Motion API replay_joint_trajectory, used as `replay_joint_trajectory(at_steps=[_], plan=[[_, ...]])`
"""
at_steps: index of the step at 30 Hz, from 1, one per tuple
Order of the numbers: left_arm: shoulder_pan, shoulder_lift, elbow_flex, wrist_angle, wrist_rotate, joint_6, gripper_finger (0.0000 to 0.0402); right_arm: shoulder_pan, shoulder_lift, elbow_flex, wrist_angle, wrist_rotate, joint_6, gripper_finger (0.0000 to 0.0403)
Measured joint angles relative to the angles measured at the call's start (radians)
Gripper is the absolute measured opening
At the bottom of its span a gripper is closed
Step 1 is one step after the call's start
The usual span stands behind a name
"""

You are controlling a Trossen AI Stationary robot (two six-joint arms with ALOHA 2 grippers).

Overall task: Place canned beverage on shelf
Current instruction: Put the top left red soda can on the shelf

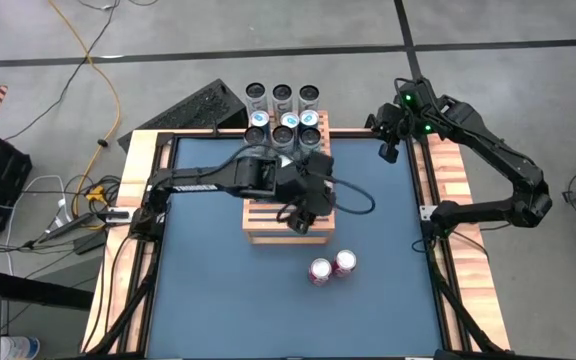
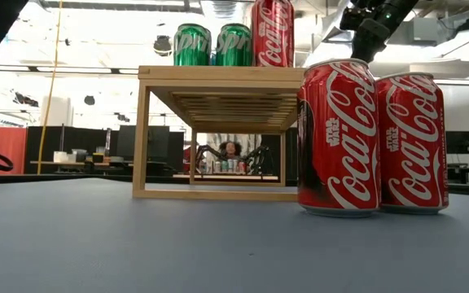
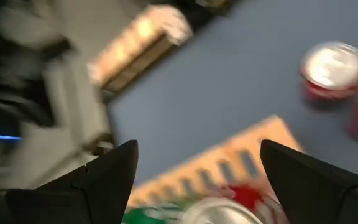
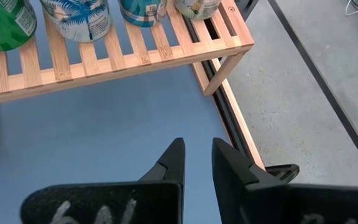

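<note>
The shelf [image 1: 286, 225] [image 2: 218, 81], a light-brown slatted rack, stands mid-table. On its top stand a red can [image 2: 273, 32] and two green cans [image 2: 213, 45]. My left gripper [image 1: 296, 218] [image 3: 197, 149] hovers above the shelf's top, open, with nothing between its fingers. The red can's top [image 3: 219, 210] and a green can [image 3: 151, 214] show just below it. Two red cola cans [image 1: 332, 267] [image 2: 373, 138] stand upright on the blue table in front of the shelf. My right gripper [image 1: 388, 150] [image 4: 197, 152] waits slightly open near the far right corner.
Several more cans [image 1: 284, 118] stand in rows on the far part of the shelf. A wooden frame [image 1: 448, 190] borders the blue table. Bare table lies left of and in front of the shelf.
</note>
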Motion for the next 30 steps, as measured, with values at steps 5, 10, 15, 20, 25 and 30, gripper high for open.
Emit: replay_joint_trajectory(at_steps=[5,10,15,20,25,30], plan=[[-0.071,-0.027,0.000,0.156,-0.230,0.063,0.0323,0.000,0.000,0.000,-0.002,0.000,0.000,0.0064],[-0.147,-0.046,0.000,0.245,-0.436,0.009,0.0323,0.000,0.000,0.000,-0.002,-0.003,-0.001,0.0064],[-0.192,-0.048,-0.013,0.270,-0.646,-0.376,0.0323,0.000,0.000,0.000,-0.001,-0.003,-0.001,0.0064],[-0.240,-0.053,-0.021,0.140,-0.713,-0.738,0.0323,0.000,0.000,0.000,-0.003,-0.003,-0.001,0.0064],[-0.334,-0.127,-0.011,-0.088,-0.802,-0.948,0.0323,0.000,0.000,0.000,-0.004,-0.003,-0.001,0.0064],[-0.377,-0.156,-0.009,-0.305,-0.759,-1.121,0.0323,0.000,0.000,0.000,-0.002,-0.003,-0.001,0.0064]])
